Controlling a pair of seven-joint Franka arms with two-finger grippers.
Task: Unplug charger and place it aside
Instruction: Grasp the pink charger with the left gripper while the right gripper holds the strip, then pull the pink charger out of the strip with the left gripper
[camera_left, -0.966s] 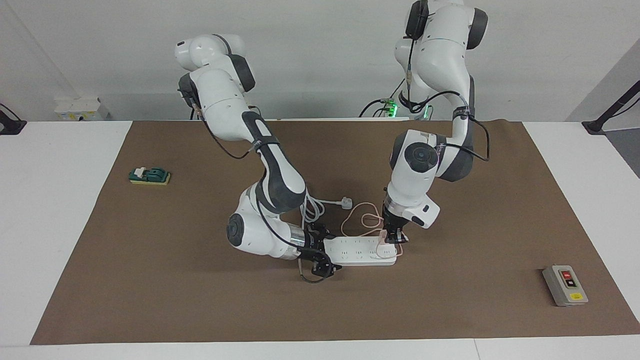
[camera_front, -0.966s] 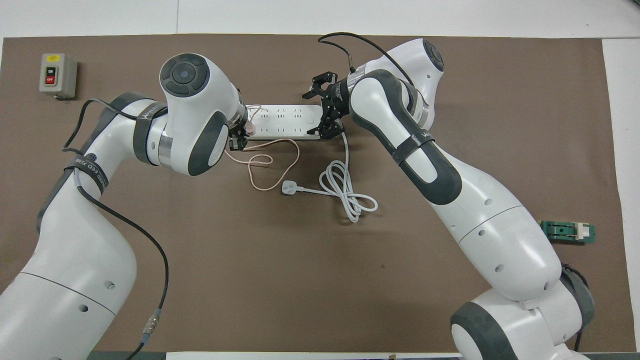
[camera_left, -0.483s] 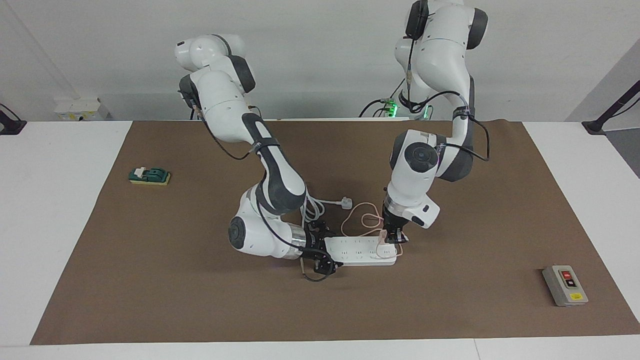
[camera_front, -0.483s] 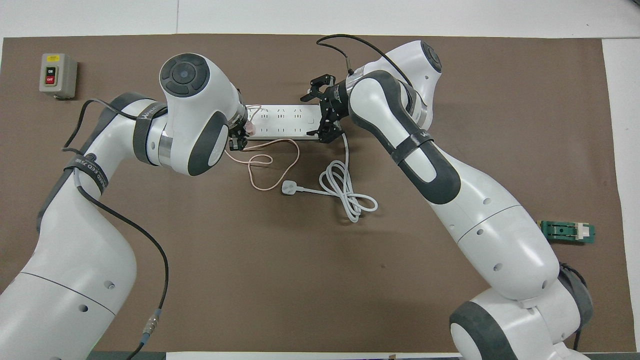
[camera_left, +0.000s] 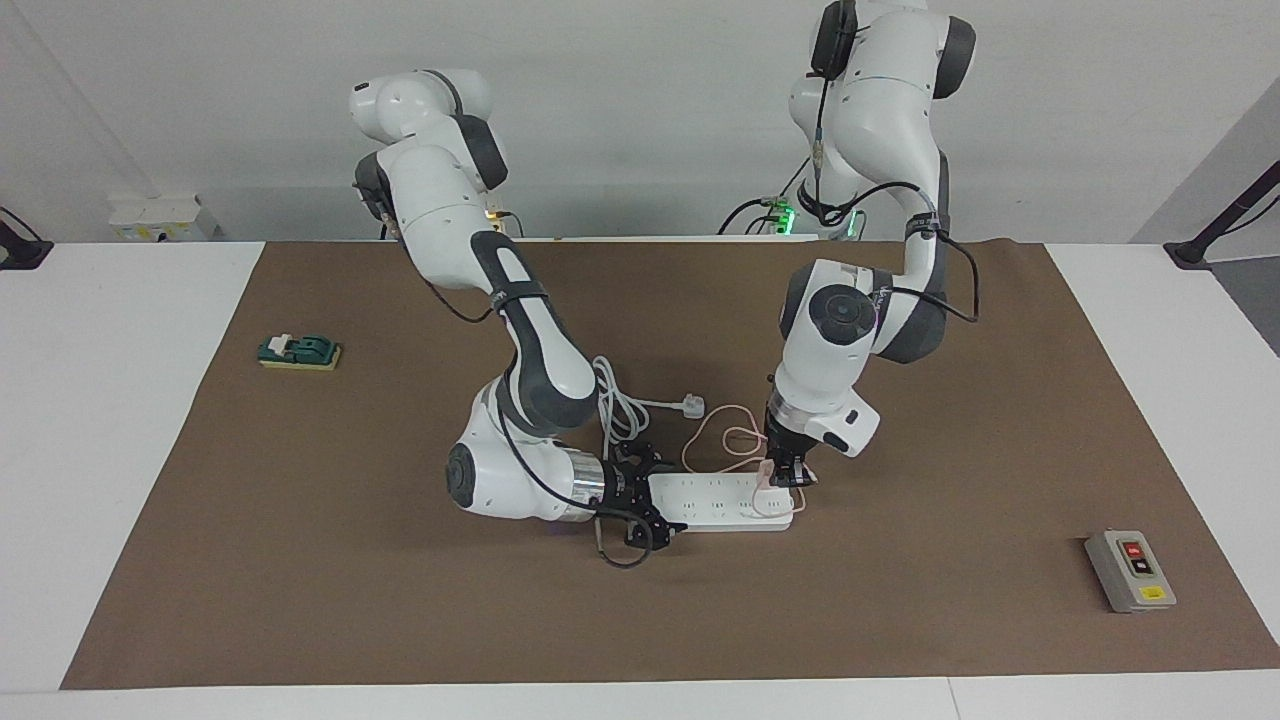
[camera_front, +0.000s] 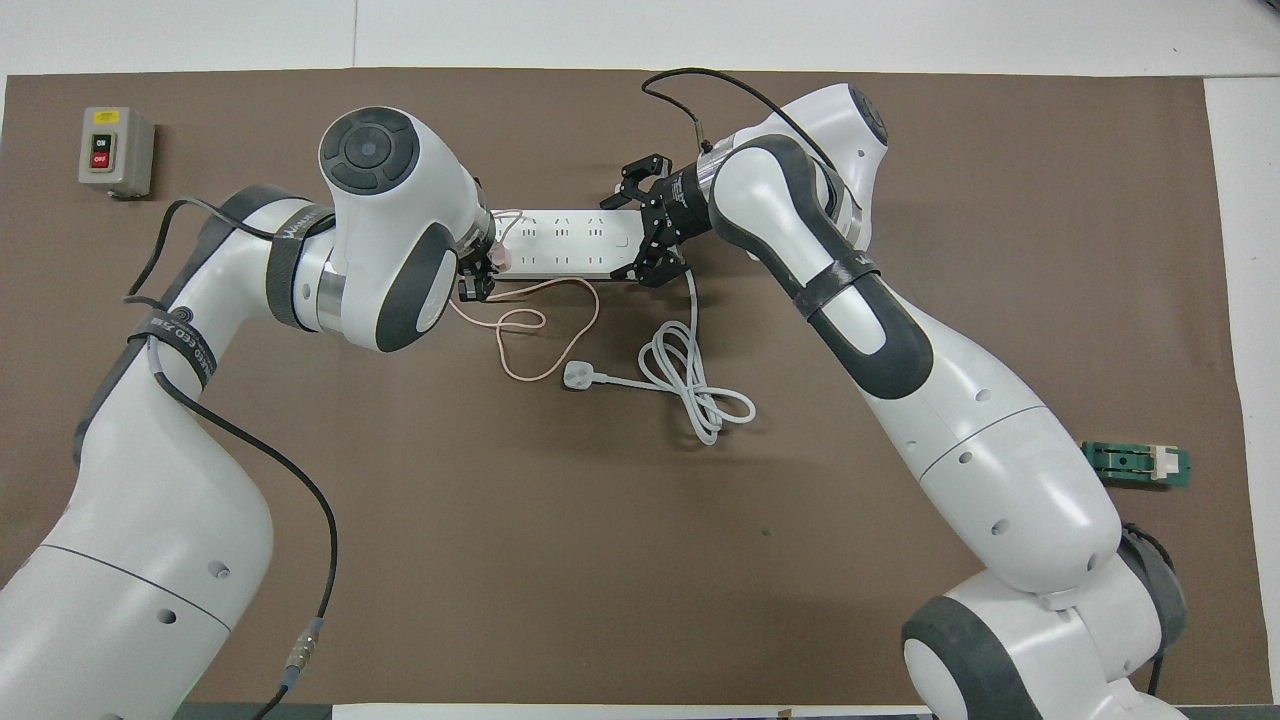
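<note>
The pale pink charger (camera_left: 765, 472) (camera_front: 498, 258) is plugged into the white power strip (camera_left: 715, 500) (camera_front: 565, 243), at the strip's end toward the left arm. Its thin pink cable (camera_left: 722, 432) (camera_front: 530, 340) loops on the mat, nearer to the robots than the strip. My left gripper (camera_left: 784, 479) (camera_front: 480, 270) points down and is shut on the charger. My right gripper (camera_left: 640, 502) (camera_front: 640, 225) lies low at the strip's other end. It is open, with one finger on each side of that end.
A white three-pin plug (camera_left: 690, 406) (camera_front: 578, 375) and its coiled thick cord (camera_left: 612, 405) (camera_front: 695, 390) lie nearer to the robots than the strip. A grey switch box (camera_left: 1130, 570) (camera_front: 115, 150) sits toward the left arm's end. A green block (camera_left: 300, 351) (camera_front: 1135, 463) sits toward the right arm's end.
My right arm's forearm and elbow have shifted only a little, and its gripper has drawn slightly back along the strip's end. The left gripper, the charger and the strip have not moved.
</note>
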